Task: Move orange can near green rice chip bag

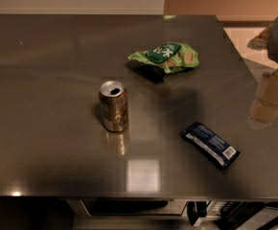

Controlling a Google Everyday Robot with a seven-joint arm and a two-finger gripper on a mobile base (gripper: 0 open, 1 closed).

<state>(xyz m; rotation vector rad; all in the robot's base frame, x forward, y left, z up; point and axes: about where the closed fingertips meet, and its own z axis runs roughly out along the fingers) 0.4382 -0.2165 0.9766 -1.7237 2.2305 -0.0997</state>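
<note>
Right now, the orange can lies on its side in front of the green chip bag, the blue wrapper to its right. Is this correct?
No: the camera view shows the orange can standing upright, not on its side, in front of the green rice chip bag, the blue wrapper to its right. The gripper is at the right edge, apart.

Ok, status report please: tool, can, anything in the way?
Tool at far right edge, well off the orange can. Can upright, apart from green rice chip bag. Blue wrapper lies front right, off the path between them.
</note>
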